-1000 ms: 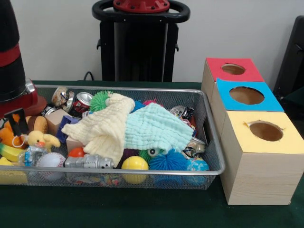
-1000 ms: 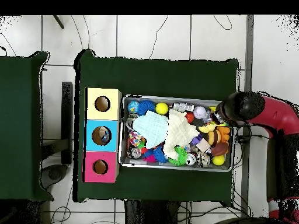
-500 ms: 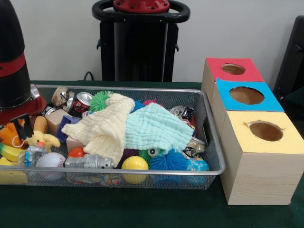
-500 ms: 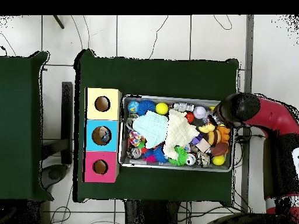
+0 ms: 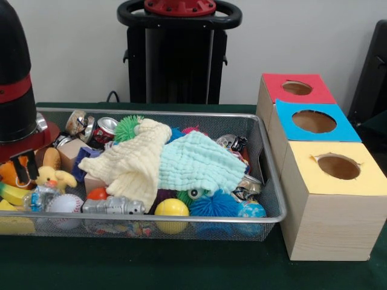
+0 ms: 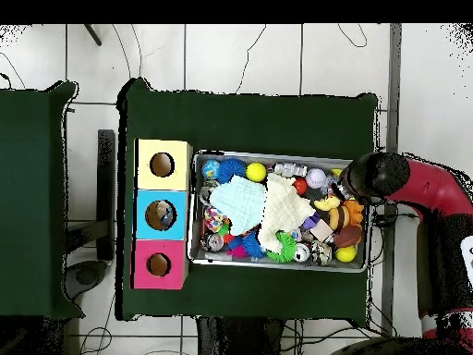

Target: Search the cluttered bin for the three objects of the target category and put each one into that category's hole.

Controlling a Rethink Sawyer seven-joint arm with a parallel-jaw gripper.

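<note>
Ok, status: my gripper (image 5: 23, 166) hangs over the end of the bin (image 5: 181, 219) farthest from the boxes, close to the front corner. The jaws are released, tips apart with nothing between them as far as the front view shows; overhead, the arm (image 6: 369, 176) hides them. The target category isn't given, so I can't name the pick yet. Nearest candidate is the duck (image 5: 53, 177): small yellow plush with an orange beak, just beside my tips on the box side and slightly lower, its long axis roughly along the bin's length. My guess is it's soft and will squash under a pinch, so I'd close across the body. An orange plush (image 5: 8, 172) sits right behind my tips, so snagging it is a risk. The yellow cloth (image 5: 130, 163) and green cloth (image 5: 199, 162) cover mid-bin and may hide other targets. The red box (image 5: 296, 87), blue box (image 5: 313, 121) and yellow box (image 5: 338, 166) line the opposite end, so any drop means crossing the bin's full length.
</note>
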